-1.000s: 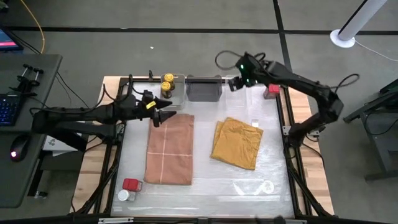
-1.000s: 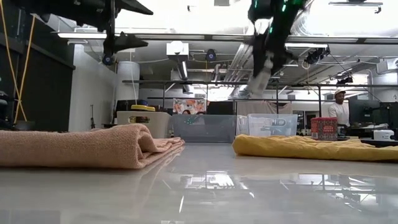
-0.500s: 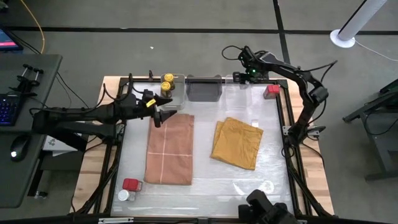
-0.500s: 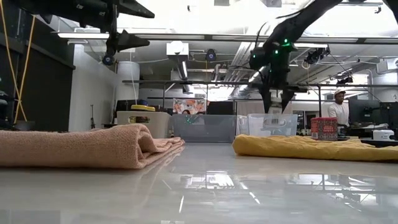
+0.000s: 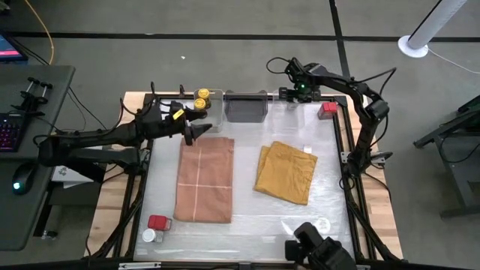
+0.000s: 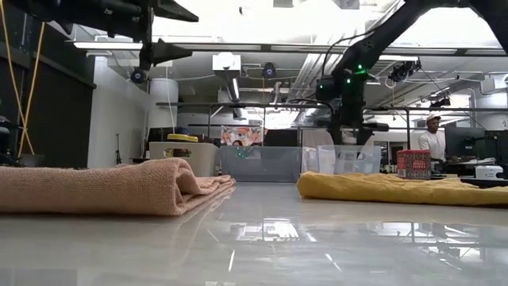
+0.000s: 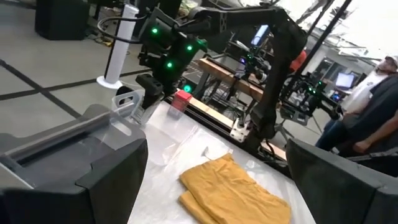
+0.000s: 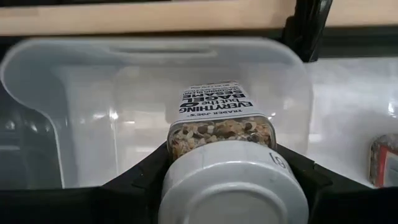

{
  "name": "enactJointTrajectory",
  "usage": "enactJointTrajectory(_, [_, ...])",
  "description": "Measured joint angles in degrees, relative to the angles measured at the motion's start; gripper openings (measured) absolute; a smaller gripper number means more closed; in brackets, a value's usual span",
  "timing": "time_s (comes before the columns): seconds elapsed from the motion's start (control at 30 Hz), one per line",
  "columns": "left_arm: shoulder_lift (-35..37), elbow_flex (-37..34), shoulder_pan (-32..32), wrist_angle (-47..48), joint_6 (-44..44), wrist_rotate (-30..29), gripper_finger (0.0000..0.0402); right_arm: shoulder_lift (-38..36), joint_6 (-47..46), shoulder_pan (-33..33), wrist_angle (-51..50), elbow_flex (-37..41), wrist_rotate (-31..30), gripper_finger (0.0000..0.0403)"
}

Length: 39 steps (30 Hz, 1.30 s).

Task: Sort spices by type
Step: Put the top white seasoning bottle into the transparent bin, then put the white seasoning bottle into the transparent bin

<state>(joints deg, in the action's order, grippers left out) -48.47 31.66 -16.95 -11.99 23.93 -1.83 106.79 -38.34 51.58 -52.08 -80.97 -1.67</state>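
Note:
My right gripper (image 5: 289, 94) hangs over a clear bin (image 8: 74, 99) at the table's far edge, shut on a clear white-topped shaker (image 8: 221, 127). Two yellow-lidded jars (image 5: 201, 99) stand in the far left bin. One red tin (image 5: 327, 109) sits at the far right. Another red tin (image 5: 157, 223) and a second shaker (image 5: 150, 235) sit at the near left. My left gripper (image 5: 196, 130) hovers open above the far end of the pink cloth (image 5: 204, 180). My right gripper pinches the shaker between its two fingers (image 8: 134, 177), on the clear body just under the white cap (image 8: 180, 138). The fingers come from above, pointing down. The shaker hangs upright, cap up, over the bin's inside; whether its base rests on the bin's floor I cannot tell.
An empty-looking grey bin (image 5: 246, 107) stands between the two clear ones. A folded mustard cloth (image 5: 286, 172) lies right of centre. A dark device (image 5: 319, 251) sits at the near edge. A person (image 6: 432, 135) stands beyond the table on the right.
My right gripper has come down with the shaker from high above the table, righting itself from a slant until it points down over the clear bin. My left gripper has edged toward the far edge and stays open.

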Motion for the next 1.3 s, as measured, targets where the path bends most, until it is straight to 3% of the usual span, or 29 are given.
enactJointTrajectory(0.23, [0.0,0.0,-0.3,0.0,1.4,-0.3,0.0365,0.5,2.8,1.3,1.0,0.0,0.2,0.0240])
enactJointTrajectory(0.63, [0.0,0.0,-0.3,0.0,1.5,-1.8,0.0365,0.3,7.9,1.7,-3.6,-2.0,1.5,0.0248])
enactJointTrajectory(0.87, [0.0,0.0,-1.3,0.0,0.9,-1.9,0.0365,0.1,10.9,1.7,-10.2,-10.4,0.1,0.0250])
enactJointTrajectory(1.13, [1.3,0.1,-1.6,0.9,0.9,0.2,0.0365,-1.2,18.6,0.9,-20.6,-25.9,-0.3,0.0250])
enactJointTrajectory(1.2, [1.4,1.2,-0.6,5.9,1.3,0.0,0.0365,-2.8,20.2,-0.1,-20.8,-28.4,-1.2,0.0250])
enactJointTrajectory(1.3, [0.3,5.9,1.9,20.8,1.2,-0.2,0.0365,-6.1,21.7,-2.0,-20.1,-29.7,-2.7,0.0250])
